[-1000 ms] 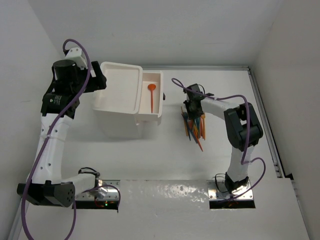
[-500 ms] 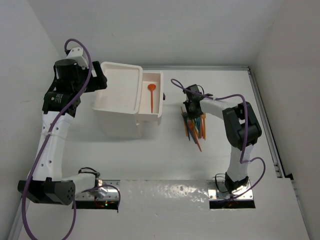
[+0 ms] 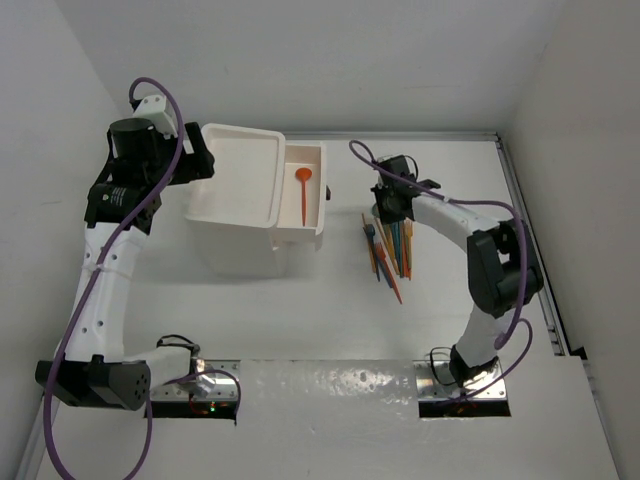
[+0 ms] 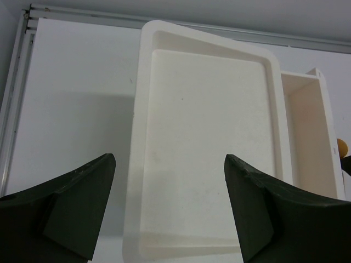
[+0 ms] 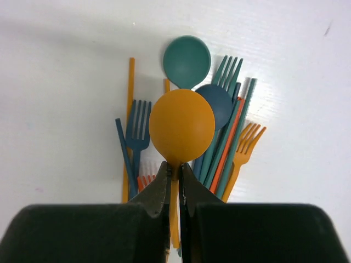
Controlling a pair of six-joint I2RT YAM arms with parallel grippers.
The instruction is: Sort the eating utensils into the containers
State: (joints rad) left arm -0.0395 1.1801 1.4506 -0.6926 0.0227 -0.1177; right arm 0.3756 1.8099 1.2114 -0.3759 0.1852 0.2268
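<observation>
A pile of plastic utensils in orange, teal and blue lies right of the white drawer unit. Its top drawer is pulled out and holds an orange spoon. My right gripper is shut on the neck of a yellow-orange spoon, held above the pile, the bowl pointing away from the wrist. My left gripper is open and empty above the unit's tray-like top; in the top view it sits at the unit's left edge.
The table's back rail and right rail bound the surface. White walls stand on the left and right. The drawer's dark knob faces the pile.
My right gripper has risen and drawn back from the pile toward the far side, with the yellow-orange spoon in it. The left arm has barely moved.
</observation>
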